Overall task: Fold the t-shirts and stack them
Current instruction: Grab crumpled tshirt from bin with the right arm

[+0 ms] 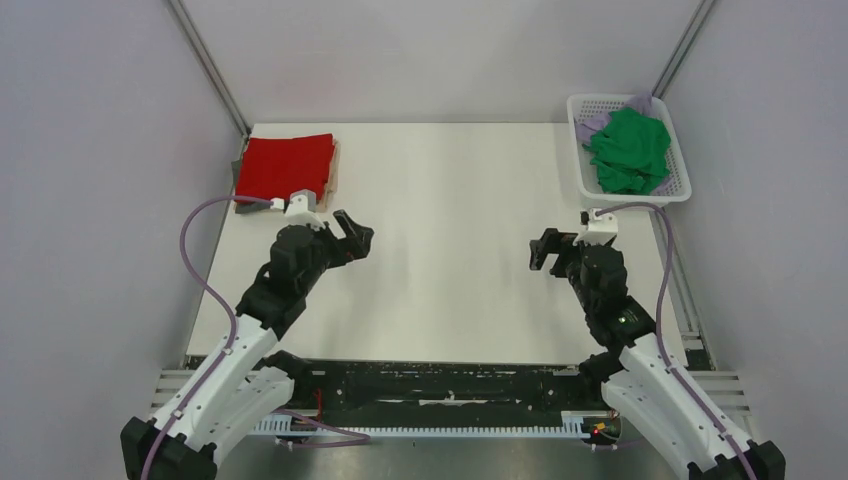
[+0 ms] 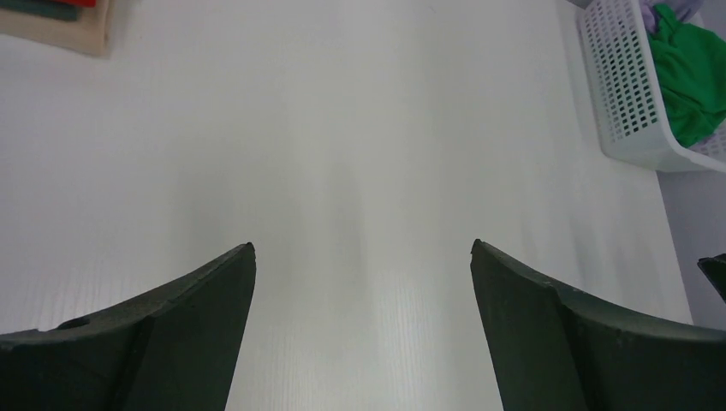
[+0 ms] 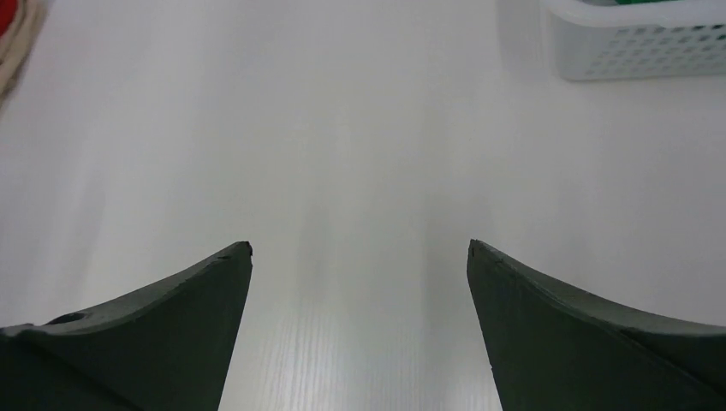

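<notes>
Green tee (image 1: 630, 150): crumpled in the white basket (image 1: 636, 197), upper right of the top view; probably the next to fold.
Red tee (image 1: 285, 165): folded, upper left.
Nearer arm: the right one — the basket lies up and right of it.
Right gripper (image 1: 542, 252): fingers spread wide, holding nothing.
Left gripper (image 1: 358, 232): spread wide — also holding nothing.

Setting: robotics lab test cell. Evidence: white tabletop (image 1: 450, 200) boxed in by plain pale wall panels (image 1: 90, 150) w/ bare metal corner struts (image 1: 205, 60); slotted rail (image 1: 450, 427) along near edge, w/ left arm (image 1: 245, 345) & right arm (image 1: 640, 350) mounted there side by side, exposed lavender cabling (image 1: 184, 240) looping off each. Props set out at far corners: folded red tee (image 1: 285, 165) on the left, white mesh basket (image 1: 579, 160) on the right.
</notes>
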You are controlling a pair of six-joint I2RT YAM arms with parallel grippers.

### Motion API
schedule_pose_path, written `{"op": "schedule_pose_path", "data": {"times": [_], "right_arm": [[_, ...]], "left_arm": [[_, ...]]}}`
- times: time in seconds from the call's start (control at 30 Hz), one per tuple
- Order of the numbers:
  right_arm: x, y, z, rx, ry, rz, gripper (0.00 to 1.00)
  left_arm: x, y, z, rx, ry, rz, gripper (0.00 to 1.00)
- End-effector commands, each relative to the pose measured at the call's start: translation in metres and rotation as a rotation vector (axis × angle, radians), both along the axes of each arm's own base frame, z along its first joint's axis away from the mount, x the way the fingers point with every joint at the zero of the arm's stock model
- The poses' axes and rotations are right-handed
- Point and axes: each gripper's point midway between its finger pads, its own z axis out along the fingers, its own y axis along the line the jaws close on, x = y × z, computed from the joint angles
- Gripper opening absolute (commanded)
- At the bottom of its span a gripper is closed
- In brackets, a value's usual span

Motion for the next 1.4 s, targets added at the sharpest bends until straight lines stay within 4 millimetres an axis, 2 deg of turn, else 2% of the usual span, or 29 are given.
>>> {"op": "schedule_pose_path", "data": {"times": [0.0,0.1,0.2,0.23,0.33,0.47,0.53,0.6,0.67,0.77,0.9,1.17,1.27,1.37], "right_arm": [[0.012,-0.028,0.008,-0.018,0.052,-0.207,0.98],[0.027,-0.037,0.024,-0.054,0.062,-0.286,0.98],[0.053,-0.046,0.052,-0.132,0.044,-0.366,0.98],[0.063,-0.050,0.055,-0.162,0.054,-0.394,0.98],[0.101,-0.072,0.067,-0.196,0.087,-0.453,0.98],[0.151,-0.114,0.072,-0.160,0.133,-0.505,0.98],[0.167,-0.140,0.066,-0.160,0.174,-0.560,0.98],[0.181,-0.164,0.052,-0.156,0.211,-0.596,0.98],[0.193,-0.176,0.036,-0.113,0.242,-0.603,0.98],[0.211,-0.181,0.017,-0.061,0.264,-0.573,0.98],[0.229,-0.197,0.006,-0.058,0.240,-0.612,0.98],[0.243,-0.210,-0.023,-0.076,0.251,-0.649,0.96],[0.252,-0.207,-0.027,-0.078,0.223,-0.609,0.84],[0.263,-0.204,-0.022,-0.098,0.185,-0.558,0.61]], "left_arm": [[0.002,0.012,0.010,0.033,-0.019,0.055,1.00],[0.002,0.007,0.012,0.029,-0.028,0.028,1.00],[0.005,0.005,0.012,0.036,-0.031,0.016,1.00],[0.006,0.005,0.012,0.040,-0.029,0.015,1.00],[0.008,0.004,0.006,0.067,-0.013,0.007,1.00],[0.008,0.008,-0.003,0.093,0.017,0.021,1.00],[0.007,0.012,-0.004,0.102,0.024,0.037,1.00],[0.008,0.013,-0.005,0.104,0.021,0.047,1.00],[0.008,0.013,-0.006,0.103,0.017,0.047,1.00],[0.009,0.014,-0.004,0.109,0.018,0.051,1.00],[0.009,0.015,-0.005,0.112,0.020,0.057,1.00],[0.008,0.016,-0.006,0.114,0.022,0.061,1.00],[0.009,0.017,-0.006,0.103,0.021,0.072,1.00],[0.008,0.016,-0.006,0.102,0.026,0.068,1.00]]}}
